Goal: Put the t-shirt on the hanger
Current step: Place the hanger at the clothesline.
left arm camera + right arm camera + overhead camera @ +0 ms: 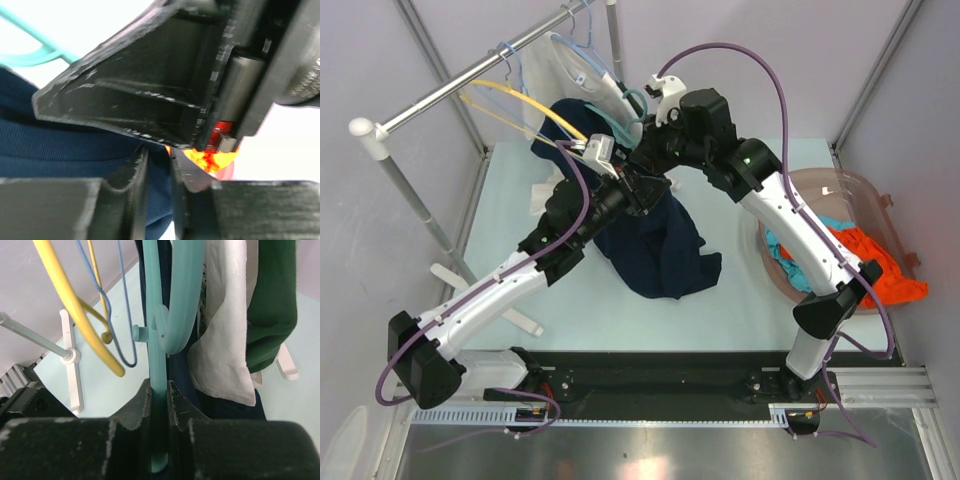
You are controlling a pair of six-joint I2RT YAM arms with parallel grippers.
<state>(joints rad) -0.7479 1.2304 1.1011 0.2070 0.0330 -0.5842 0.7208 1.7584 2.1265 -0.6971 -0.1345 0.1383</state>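
pale green table (pixel 740 300), worked remotely: the t-shirt (pixel 655 255), soft, light and limp, hangs from the hanger (pixel 157 315) down onto the tabletop, its long axis running from the hanger toward my arms. i judge the collar the best hold. my left gripper (pixel 157 162) pinches navy cloth narrowly below the hanger; my right gripper (pixel 159 390) clamps the hanger's bar, the rail (pixel 470 85) just behind the hanger.

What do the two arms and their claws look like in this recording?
Both arms look alike: the left arm and right arm have white link covers between chunky black joints. A purple cable loops along each. A small green light glows on the right arm. The left claw and right claw have matte black, scuffed, wedge-shaped fingers.
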